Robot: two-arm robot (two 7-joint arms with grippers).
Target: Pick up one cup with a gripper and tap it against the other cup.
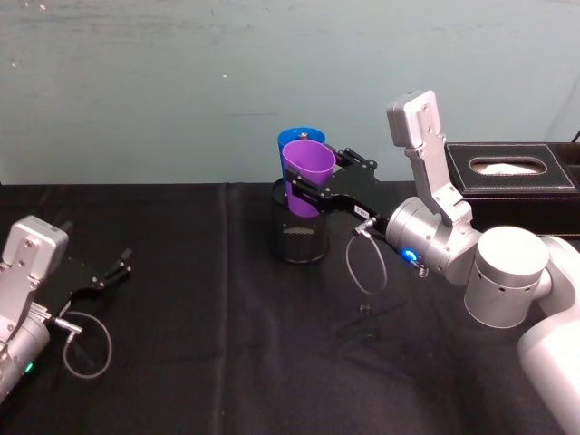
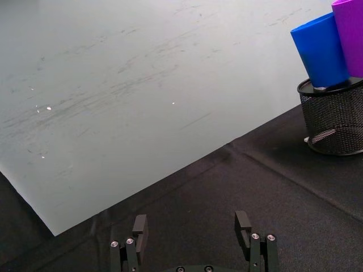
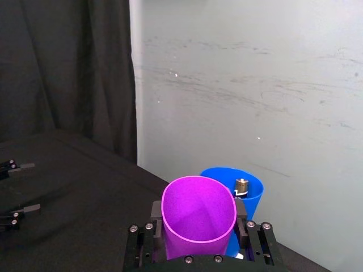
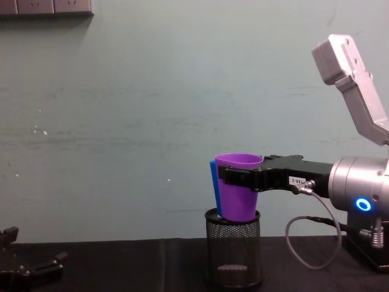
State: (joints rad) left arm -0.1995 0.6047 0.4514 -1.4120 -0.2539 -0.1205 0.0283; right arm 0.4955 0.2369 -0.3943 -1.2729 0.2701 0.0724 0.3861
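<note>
The purple cup (image 4: 236, 198) is clamped in the right gripper's (image 4: 234, 176) fingers, its base at the mesh holder's (image 4: 233, 255) mouth, close beside the blue cup (image 2: 320, 51) standing on top. A hard tap is judged liable to topple the holder. The left gripper (image 2: 191, 224) is idle, fingers wide, above the black-clothed tabletop (image 1: 199, 299). A pale wall (image 1: 181, 82) is noted behind.

Setting: robot test bench in a lab-like room. Table (image 1: 181, 362) under black cloth. Bare pale green wall (image 4: 121, 121), scuffed and scratched. Wall sockets (image 4: 45, 6) at its upper part. Black curtain (image 3: 62, 73) beside the wall. Black tissue box (image 1: 512, 186) and mesh pen holder (image 4: 233, 255) on the table, office items. Silver-grey left arm (image 1: 23, 272) and right arm (image 1: 507, 276), cabled, one at each side.
</note>
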